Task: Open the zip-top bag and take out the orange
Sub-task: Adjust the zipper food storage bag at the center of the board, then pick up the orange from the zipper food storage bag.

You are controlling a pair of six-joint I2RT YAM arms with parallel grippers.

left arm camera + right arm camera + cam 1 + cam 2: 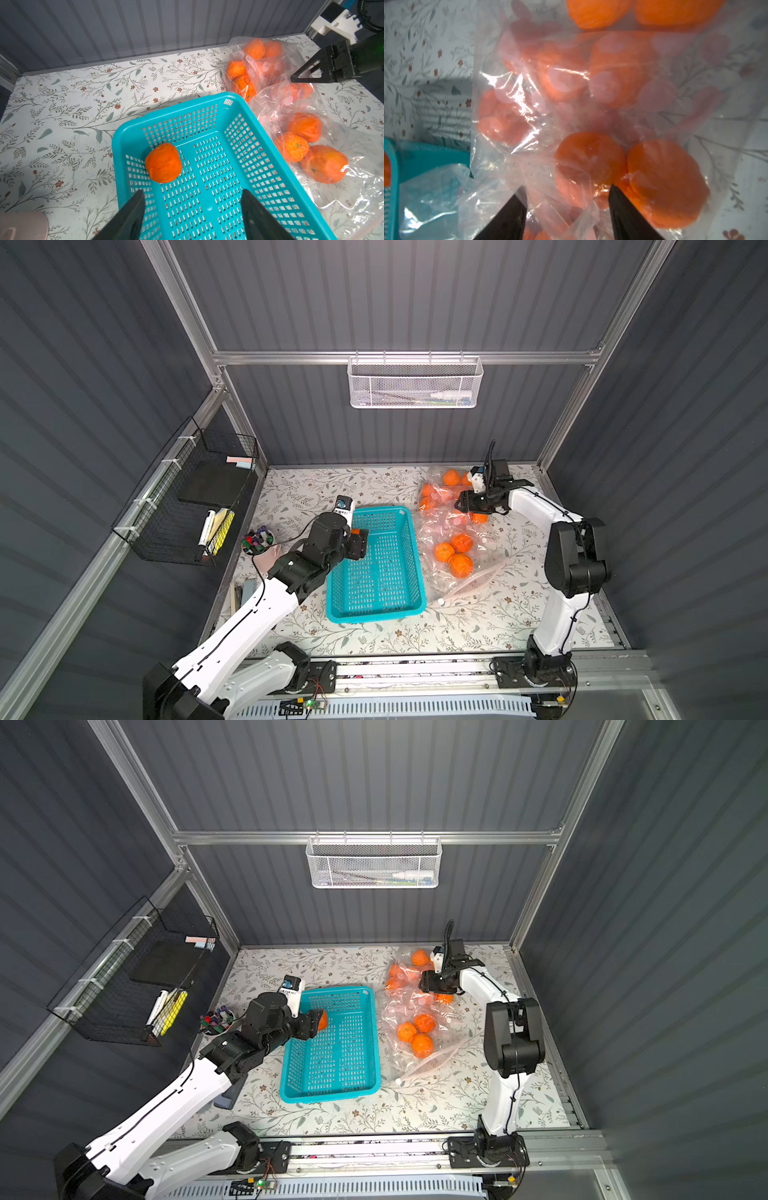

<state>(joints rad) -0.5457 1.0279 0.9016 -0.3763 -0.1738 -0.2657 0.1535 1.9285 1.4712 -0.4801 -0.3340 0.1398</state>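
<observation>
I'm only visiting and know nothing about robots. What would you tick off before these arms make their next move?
1. One orange is out of the bag and in the teal basket: ok.
2. The left gripper has its jaws open, apart from that orange: ok.
3. The right gripper is over a zip-top bag, jaws apart: ok.
4. Plastic is held firmly between its fingers: not yet.
5. That bag's zipper is open: cannot tell.
6. The bagged oranges are clear of the left arm: ok.
</observation>
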